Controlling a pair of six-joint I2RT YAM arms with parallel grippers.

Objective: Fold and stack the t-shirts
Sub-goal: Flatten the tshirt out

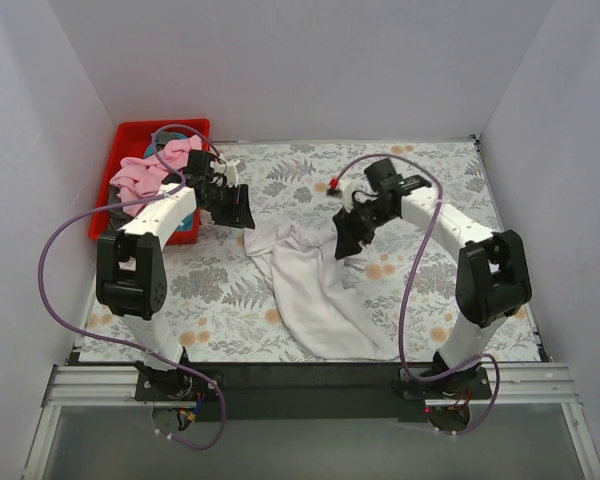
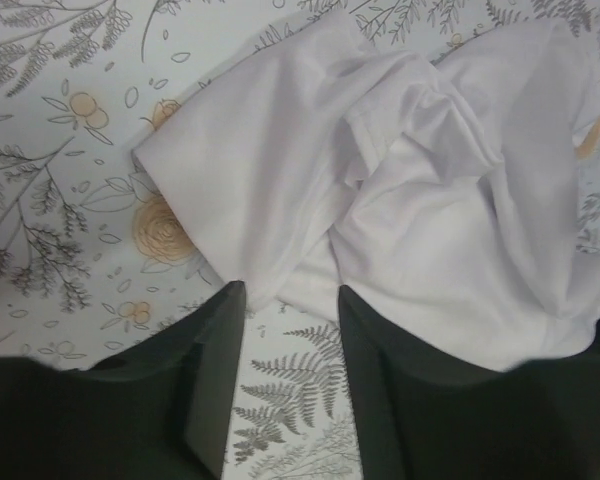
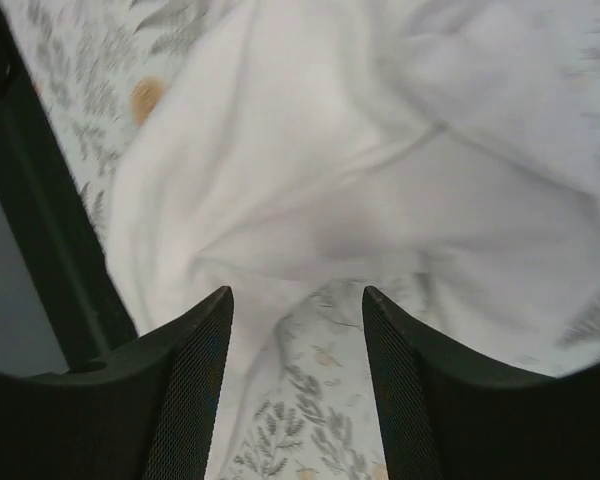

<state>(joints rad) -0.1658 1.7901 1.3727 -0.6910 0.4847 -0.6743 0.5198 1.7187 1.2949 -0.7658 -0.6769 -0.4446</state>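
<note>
Top view first: spotted the white t-shirt [image 1: 315, 290] lying rumpled in the middle of the floral tabletop [image 1: 440, 180], spread from between the two arms down toward the near edge. Found the left end effector [image 1: 238, 208] hanging just by the shirt's upper left corner and the right end effector [image 1: 347, 240] over its upper right edge. Also noticed a pink t-shirt [image 1: 145, 172] heaped in the red bin [image 1: 140, 135] at far left. Over on the left wrist view, caught the left end effector [image 2: 290, 290] open, nothing pinched, just fern print in the gap and a folded edge of the white t-shirt [image 2: 410, 190] right at the tips. Same deal on the right wrist view: saw the right end effector [image 3: 297, 293] spread apart and empty, with bunched white t-shirt [image 3: 330, 150] just past the tips and bare tabletop [image 3: 320, 400] between them.
</note>
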